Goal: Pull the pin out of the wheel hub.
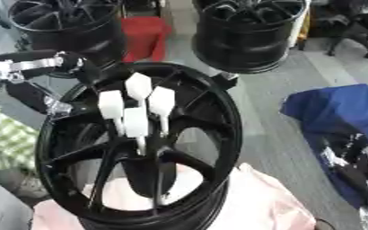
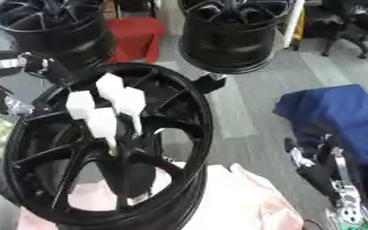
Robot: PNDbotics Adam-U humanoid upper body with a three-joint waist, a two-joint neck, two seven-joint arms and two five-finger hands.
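The black wheel hub point(image 1: 140, 148) lies tilted before me on a pink cloth point(image 1: 258, 202), four white pins point(image 1: 137, 121) sticking out of its centre. My left hand point(image 1: 42, 67) sits at the rim's ten o'clock, fingers curled over the edge. My right hand point(image 2: 317, 166) idles well off to the right, fingers relaxed, holding nothing.

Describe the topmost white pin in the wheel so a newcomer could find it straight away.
Start at the big black wheel lying face up on the pink cloth. At its centre, four white pins stick out in a cluster. The one you want, the top pin, sits highest, above the other three and nearest the wheel's upper rim.
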